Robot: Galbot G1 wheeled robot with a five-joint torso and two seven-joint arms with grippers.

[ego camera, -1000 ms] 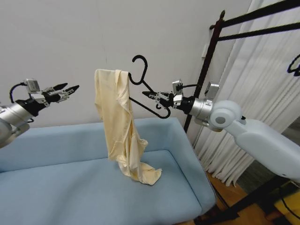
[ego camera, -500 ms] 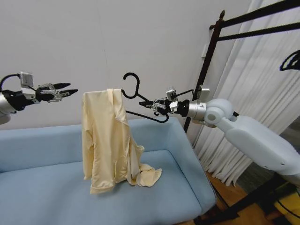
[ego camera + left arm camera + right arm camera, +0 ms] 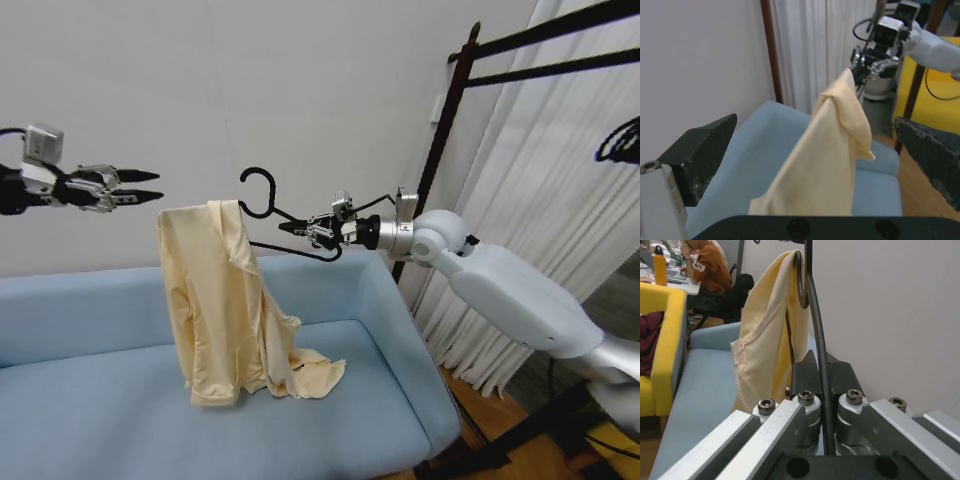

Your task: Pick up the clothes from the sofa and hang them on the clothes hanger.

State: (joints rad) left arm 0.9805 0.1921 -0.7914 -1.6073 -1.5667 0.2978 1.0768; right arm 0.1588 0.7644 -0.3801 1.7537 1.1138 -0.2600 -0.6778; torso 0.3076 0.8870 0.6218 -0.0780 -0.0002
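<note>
Pale yellow cloth shirt (image 3: 215,300) is draped on black wire hanger (image 3: 816,340).
Hanger is clamped in right gripper (image 3: 312,229) jaws; left gripper (image 3: 155,187) jaws are parted.

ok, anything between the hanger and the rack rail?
Nothing visible. The right gripper holds the hanger, yellow garment draped on it, above the sofa; only the rack's upright post stands near the path to the rail. The left gripper hangs open, far left.
</note>
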